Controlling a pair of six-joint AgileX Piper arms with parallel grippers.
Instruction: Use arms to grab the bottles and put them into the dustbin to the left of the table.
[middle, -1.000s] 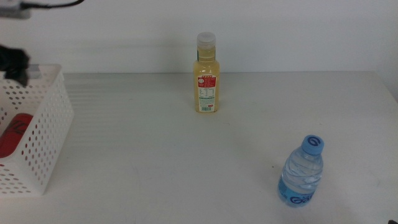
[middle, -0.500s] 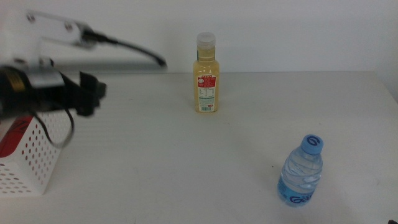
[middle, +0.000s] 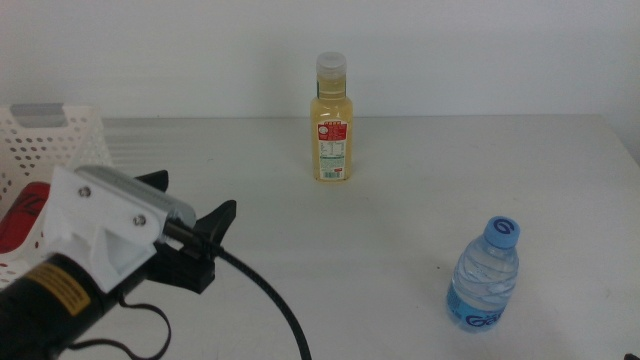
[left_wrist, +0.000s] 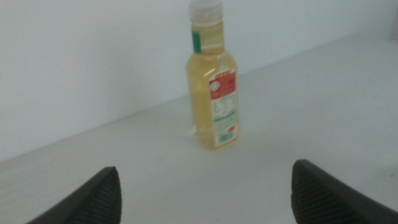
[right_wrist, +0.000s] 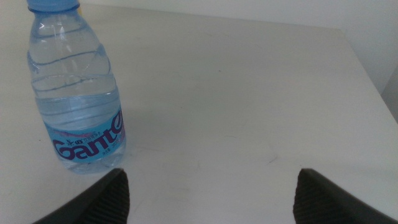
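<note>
In the last second the left claw (middle: 205, 235) has swung away from the dustbin (middle: 60, 135) — red can (middle: 22, 215) inside — and now hangs empty, jaws wide, facing the upright juice bottle (middle: 331, 120) at the worktop's (middle: 400, 210) far edge. That bottle looks next. The right claw (right_wrist: 208, 193) waits, also wide, near the water bottle (middle: 486, 275).

The juice bottle (middle: 332, 118) is yellow with a white cap and red-white label. The water bottle (middle: 486, 275) is clear, blue-capped, blue-labelled. The dustbin (middle: 45, 160) is white, dotted with round holes, holding a red can (middle: 22, 215). The table (middle: 400, 210) is off-white.
</note>
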